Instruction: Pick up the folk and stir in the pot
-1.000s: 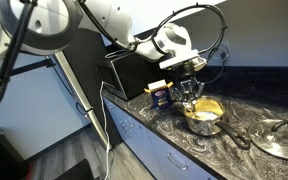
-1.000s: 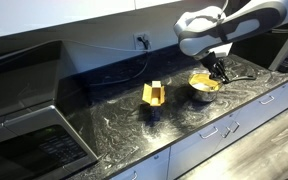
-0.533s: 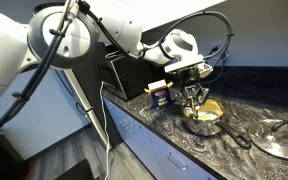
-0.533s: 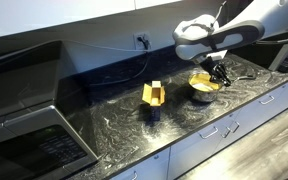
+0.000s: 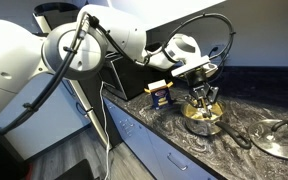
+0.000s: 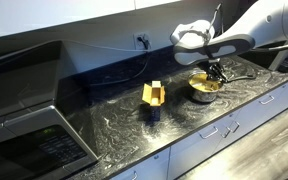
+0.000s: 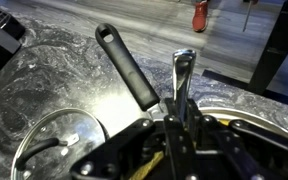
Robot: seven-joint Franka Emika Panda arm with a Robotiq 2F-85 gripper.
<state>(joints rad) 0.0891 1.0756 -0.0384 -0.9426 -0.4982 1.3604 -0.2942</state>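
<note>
My tool (image 5: 202,96) is clamped shut on the fork (image 7: 183,72), hanging just above the pot (image 5: 204,123). The pot sits on the dark marbled bench (image 5: 180,146), its long handle (image 7: 127,65) near the lid (image 5: 280,140).

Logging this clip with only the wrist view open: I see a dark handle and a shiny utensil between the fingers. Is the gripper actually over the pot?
Observer: Yes. In an exterior view the gripper hangs right above the open top of the pot.
Operator: The fork looks clamped here. Anything standing near the pot?
Observer: A dark blue box with yellow flaps stands on the counter, apart from the pot.
</note>
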